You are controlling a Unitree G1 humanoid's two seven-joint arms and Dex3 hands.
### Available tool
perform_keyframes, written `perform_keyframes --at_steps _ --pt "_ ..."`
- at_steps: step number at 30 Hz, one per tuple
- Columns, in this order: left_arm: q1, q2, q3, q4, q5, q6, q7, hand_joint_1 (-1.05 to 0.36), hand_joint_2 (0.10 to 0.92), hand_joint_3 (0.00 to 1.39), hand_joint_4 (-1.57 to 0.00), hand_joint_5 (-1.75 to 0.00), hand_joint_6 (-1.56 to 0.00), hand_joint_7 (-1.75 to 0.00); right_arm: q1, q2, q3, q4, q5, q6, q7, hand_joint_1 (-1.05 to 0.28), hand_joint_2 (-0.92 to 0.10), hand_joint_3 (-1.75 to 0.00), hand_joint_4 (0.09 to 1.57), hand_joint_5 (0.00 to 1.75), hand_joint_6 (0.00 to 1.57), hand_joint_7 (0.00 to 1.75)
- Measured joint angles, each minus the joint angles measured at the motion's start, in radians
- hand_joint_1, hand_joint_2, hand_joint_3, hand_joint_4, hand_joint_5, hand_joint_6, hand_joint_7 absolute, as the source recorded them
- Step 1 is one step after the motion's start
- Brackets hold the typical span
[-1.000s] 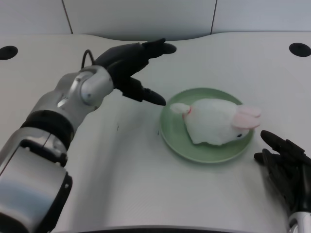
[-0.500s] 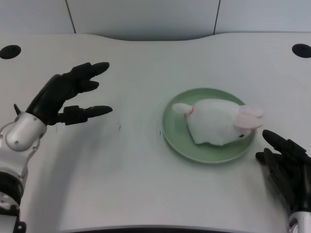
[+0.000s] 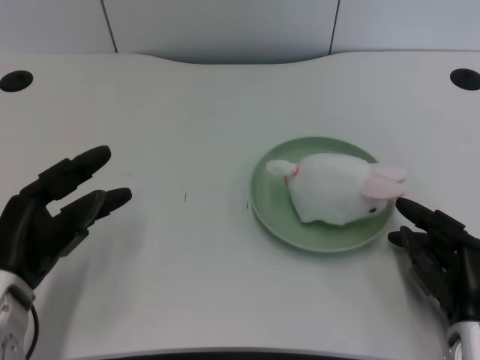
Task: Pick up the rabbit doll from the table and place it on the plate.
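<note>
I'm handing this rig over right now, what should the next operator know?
Left hand: open, holds nothing, fingers apart, at the table's left side, well clear of the plate.
Rabbit doll: lying on the green plate, its pink ears reaching over the plate's right rim.
Done: the doll is on the plate, released.
Left: nothing of the placement seems to remain; at most, check that the doll sits steady.

Black many-fingered left hand [image 3: 49,217] on a silver wrist, thin black cable alongside
</note>
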Motion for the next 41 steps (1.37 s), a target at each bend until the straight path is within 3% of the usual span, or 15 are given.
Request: perform_keyframes --at_steps 7,11,13,18,20,22,24,28,33,37,41 --pt "0.132 -0.034 0.028 -0.174 -0.055 0.117 0.0 -0.69 0.921 0.39 -0.79 -0.27 -0.68 -0.03 0.0 -0.015 0.0 -0.005 0.002 0.017 0.018 -0.37 -0.92 -0.35 0.58 0.93 0.84 0.0" --pt "0.171 -0.047 0.033 -0.192 -0.072 0.169 -0.002 -0.67 0.921 0.4 -0.79 -0.28 -0.69 -0.03 0.0 -0.032 0.005 -0.005 -0.009 0.016 -0.012 -0.35 -0.92 -0.35 0.6 0.94 0.85 0.01" --pt "0.184 -0.059 0.033 -0.197 -0.07 0.178 0.008 -0.68 0.921 0.42 -0.79 -0.3 -0.69 -0.02 -0.001 -0.035 0.005 -0.004 -0.015 0.013 -0.026 -0.33 -0.92 -0.36 0.58 0.95 0.87 0.01" --pt "0.204 -0.096 0.034 -0.197 -0.051 0.183 0.039 -0.69 0.921 0.42 -0.8 -0.36 -0.71 -0.02 -0.01 -0.042 0.002 0.017 -0.016 0.009 -0.019 -0.3 -0.92 -0.36 0.53 1.0 0.88 0.02" --pt "0.203 -0.099 0.038 -0.196 -0.05 0.185 0.045 -0.68 0.921 0.46 -0.81 -0.39 -0.72 -0.03 -0.018 -0.043 -0.01 0.032 -0.011 0.008 -0.017 -0.29 -0.92 -0.33 0.54 0.98 0.9 0.03" --pt "0.202 -0.099 0.044 -0.196 -0.051 0.2 0.05 -0.68 0.921 0.51 -0.79 -0.47 -0.74 -0.03 -0.027 -0.042 -0.026 0.044 0.005 0.007 -0.017 -0.29 -0.92 -0.31 0.57 0.99 0.92 0.04" --pt "0.202 -0.1 0.046 -0.197 -0.051 0.219 0.062 -0.68 0.921 0.52 -0.78 -0.52 -0.75 -0.02 -0.039 -0.042 -0.034 0.051 0.009 0.006 -0.018 -0.29 -0.92 -0.31 0.58 0.99 0.92 0.04" --pt "0.206 -0.116 0.055 -0.216 -0.051 0.241 0.086 -0.71 0.921 0.49 -0.75 -0.59 -0.76 -0.02 -0.047 -0.038 -0.036 0.059 0.006 0.006 -0.027 -0.28 -0.92 -0.32 0.6 0.97 0.91 0.04" --pt "0.208 -0.116 0.066 -0.222 -0.049 0.247 0.086 -0.69 0.921 0.52 -0.72 -0.65 -0.76 -0.02 -0.048 -0.037 -0.028 0.066 -0.001 0.007 -0.04 -0.29 -0.92 -0.32 0.61 0.96 0.91 0.04" --pt "0.212 -0.116 0.077 -0.226 -0.05 0.265 0.087 -0.68 0.921 0.53 -0.72 -0.68 -0.77 -0.02 -0.05 -0.031 -0.033 0.067 0.006 0.007 -0.037 -0.29 -0.92 -0.31 0.61 0.95 0.9 0.03" --pt "0.217 -0.118 0.08 -0.228 -0.048 0.27 0.093 -0.67 0.921 0.51 -0.74 -0.71 -0.78 -0.02 -0.051 -0.029 -0.039 0.069 0.008 0.007 -0.023 -0.29 -0.92 -0.31 0.61 0.95 0.9 0.03"
